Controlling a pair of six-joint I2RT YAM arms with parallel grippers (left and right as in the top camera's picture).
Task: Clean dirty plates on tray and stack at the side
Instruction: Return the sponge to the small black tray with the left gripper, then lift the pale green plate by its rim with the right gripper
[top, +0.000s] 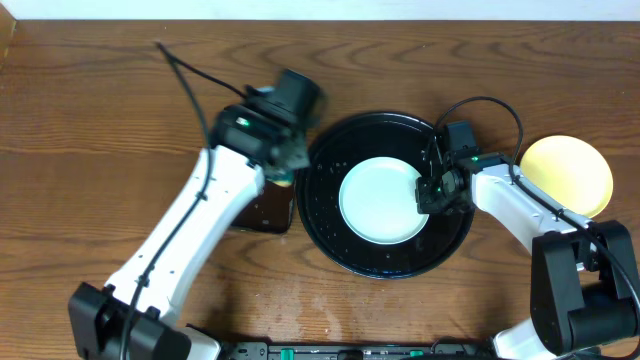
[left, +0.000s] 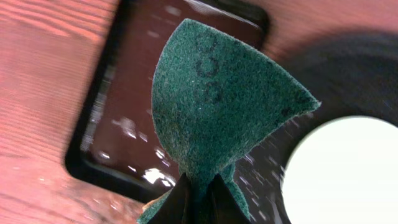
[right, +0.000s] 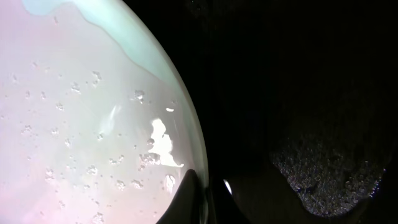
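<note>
A: Biggest first, what've we got?
B: Wooden worktop (top: 80, 120). Abt mid-worktop, a bit twd the right edge, we see the round black tray (top: 325, 235), wet w/ droplets.
A: Next to it?
B: Rectangular dark tray (left: 124, 74), just beside the round one on its left-edge side. From overhead the left arm covers most of it.
A: Plates?
B: Mint-white plate (top: 375, 205) lies flat inside the round black tray, approx centred, and in the right wrist view we see water beads on it. Yellow plate (top: 567, 175) sits on bare wood nr the right edge, apart from the tray.
A: Tools?
B: Green scouring pad (left: 217, 106) fans out fr the left gripper (left: 198, 193), which is pressed together on the pad's narrow end. The pad is above where the two trays meet. It touches nothing but the gripper.
A: Right side?
B: Right gripper (right: 208, 186) pinches the mint-white plate's right rim, one finger each side.
</note>
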